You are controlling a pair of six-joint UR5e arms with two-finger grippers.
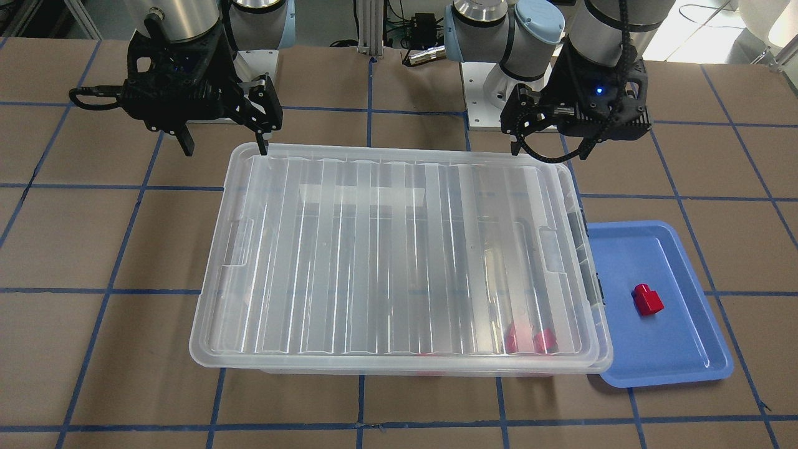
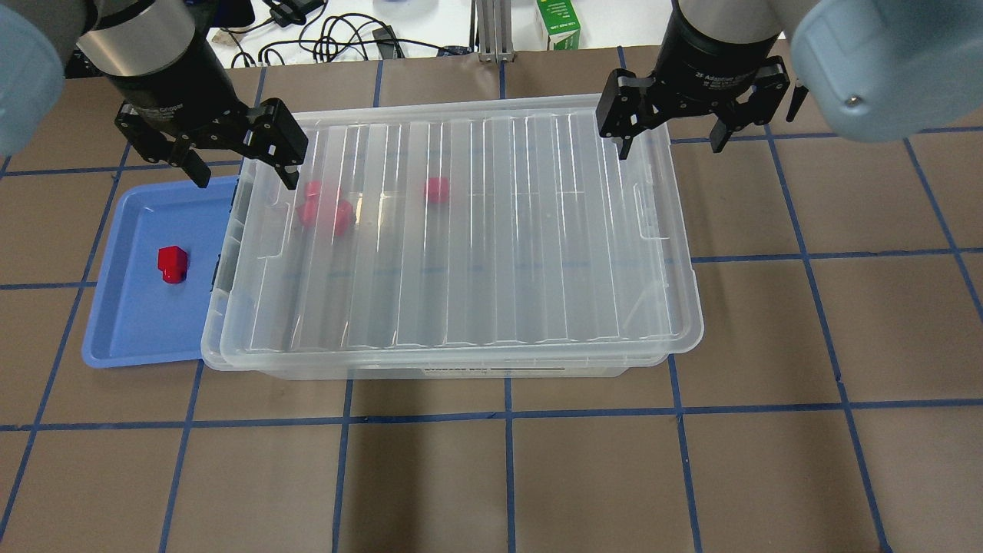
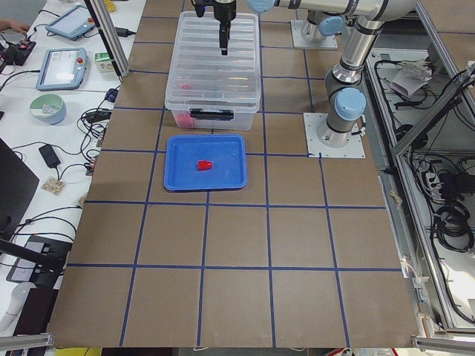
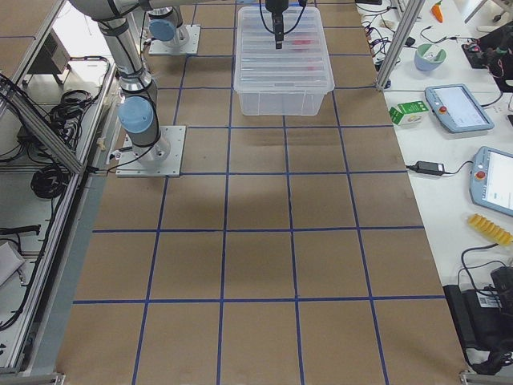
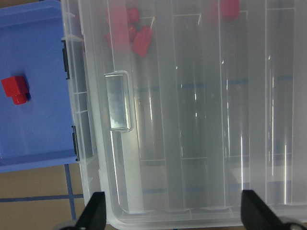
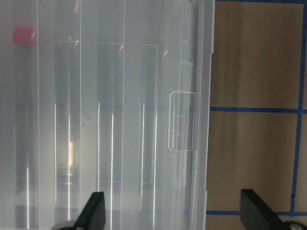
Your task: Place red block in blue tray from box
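Note:
The box (image 2: 476, 230), a clear bin, has its ribbed lid resting on it. Red blocks (image 2: 326, 211) show through the lid near the tray end, and one more (image 2: 436, 190) lies further in. The blue tray (image 2: 130, 322) lies against the box's end, partly under its rim, and holds one red block (image 2: 173, 263), which also shows in the front view (image 1: 647, 299). My left gripper (image 2: 246, 173) is open and empty above the lid's edge by the tray. My right gripper (image 2: 670, 144) is open and empty above the lid's opposite end.
The brown table has a blue tape grid. A green carton (image 2: 558, 23) and cables lie beyond the far edge. The arm bases (image 1: 492, 100) stand behind the box. Tablets (image 3: 63, 68) sit on a side table.

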